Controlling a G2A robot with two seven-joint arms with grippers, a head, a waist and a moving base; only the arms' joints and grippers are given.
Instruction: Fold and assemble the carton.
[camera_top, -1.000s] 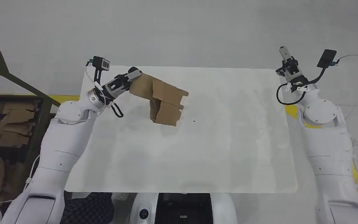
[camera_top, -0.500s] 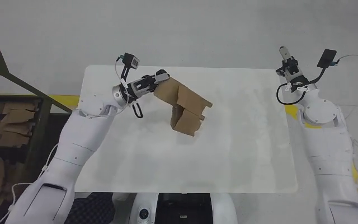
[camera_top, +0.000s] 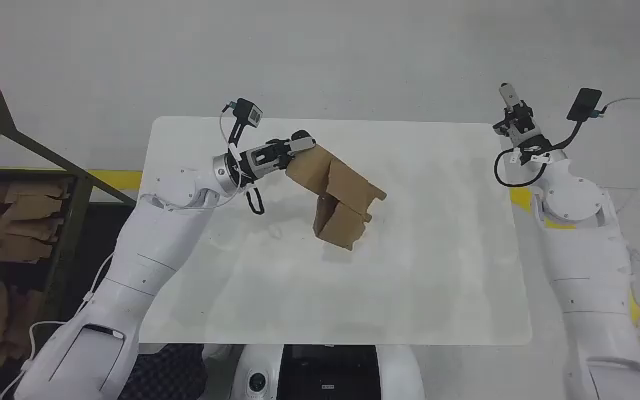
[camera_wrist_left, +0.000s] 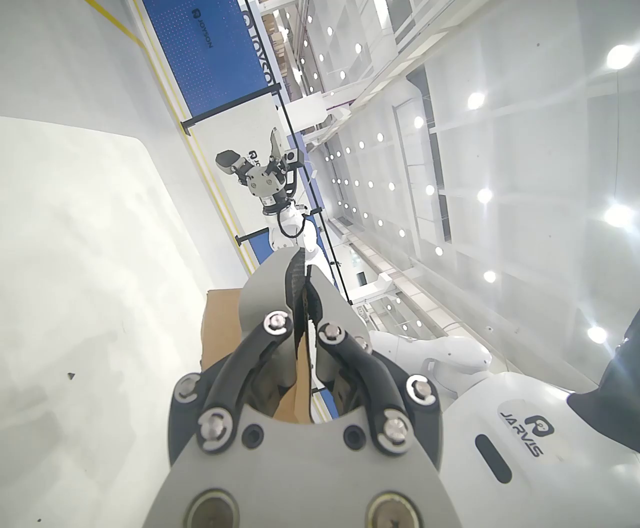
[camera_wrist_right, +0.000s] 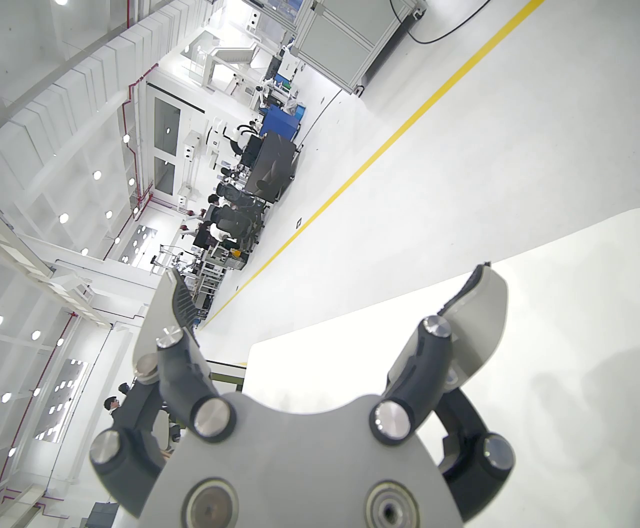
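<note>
My left claw (camera_top: 299, 141) is clamped on a carton (camera_top: 340, 195) flap; right claw (camera_top: 509, 97) spread wide, holding nothing.
Carton sits part-folded over the tabletop (camera_top: 430, 280), about midway between left and right, long axis running from my left claw out toward centre; low end may be touching the surface. Right claw is well apart at the far right corner, so left is nearer. No readable print on the cardboard.

The left hand (camera_wrist_left: 303, 280) blocks most of the carton (camera_wrist_left: 220, 320) in its wrist view, with one brown corner and a thin edge showing. From above, the top panels hide the lower flaps, and whether the carton's near end touches the desk (camera_top: 430, 280) cannot be told.
</note>
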